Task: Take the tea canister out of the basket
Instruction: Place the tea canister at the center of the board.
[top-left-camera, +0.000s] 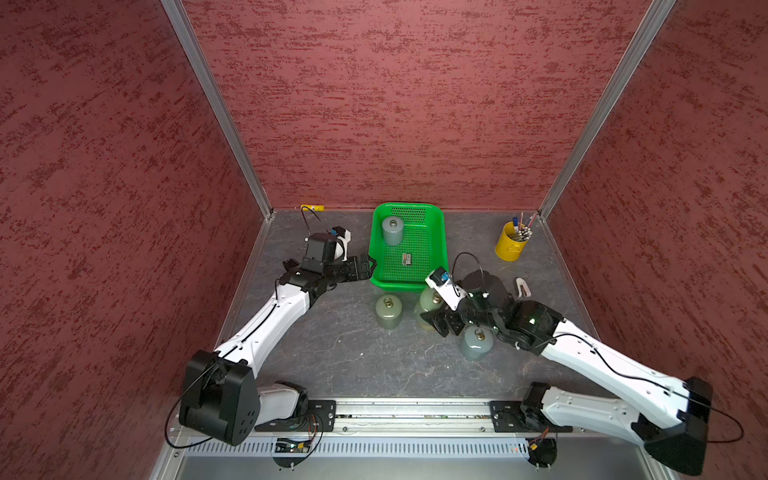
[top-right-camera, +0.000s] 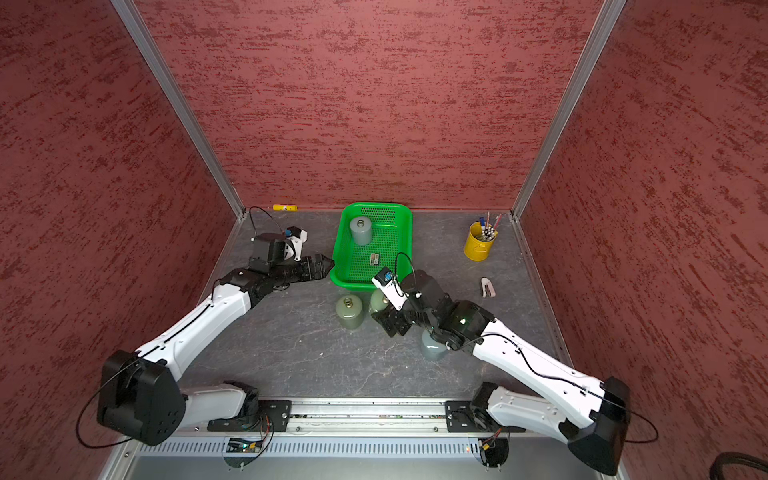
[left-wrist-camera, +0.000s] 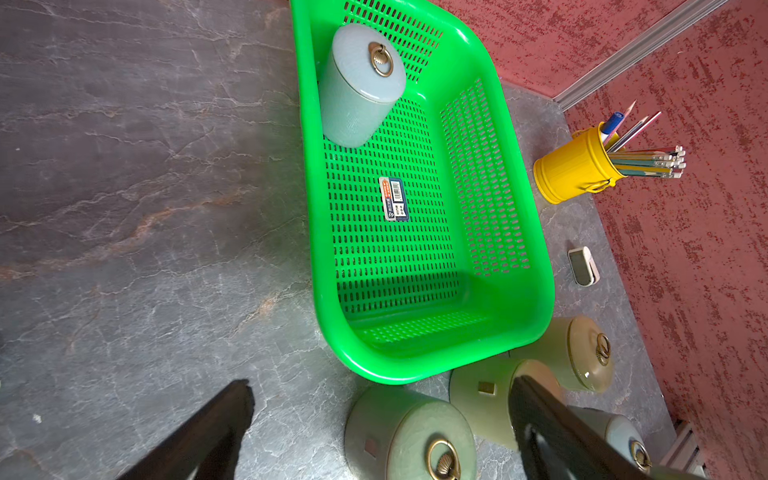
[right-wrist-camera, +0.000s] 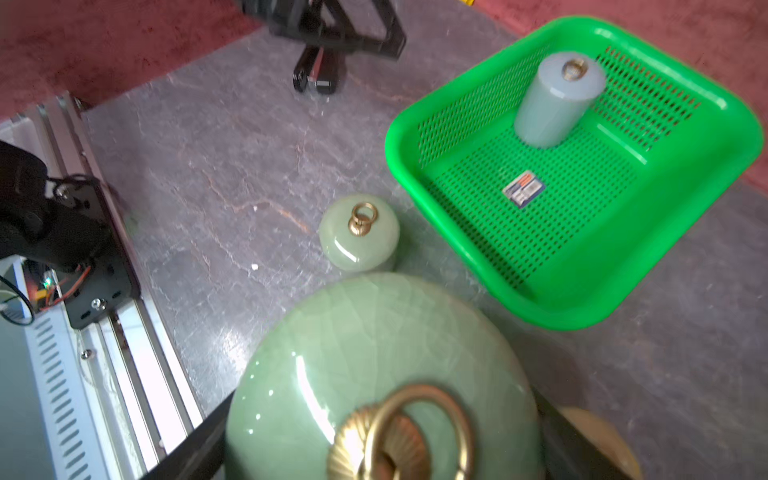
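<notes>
While the grey-blue tea canister (top-left-camera: 392, 230) stands upright in the far left corner of the basket (top-left-camera: 395, 284), close against the perforated walls, nothing else lies on the mesh floor but a label. It is the only canister inside, so I judge it the one left to lift out. Tucked into the corner as it is, a grasp from above, across the lid, looks the easier approach.

Just outside the basket's near right corner, the right end effector (top-left-camera: 445, 323) clasps a green canister (right-wrist-camera: 374, 353). In the right wrist view its dark fingers (right-wrist-camera: 199, 436) flank the glazed lid on both sides, spread only as wide as the lid demands, with the brass ring handle between them. The base hangs clear of the bench (top-left-camera: 332, 365). Gripping across the widest part probably keeps the glazed body from tipping.

A second green canister (top-left-camera: 388, 311) stands free just beside it, and a pale grey canister (top-left-camera: 478, 343) stands near the right wrist.

The left end effector (top-left-camera: 365, 266) hovers at the basket's left wall towards its near end, fingers apart and empty. Whether a tip touches the rim I cannot tell. It seems well placed to steady the basket or reach in.
</notes>
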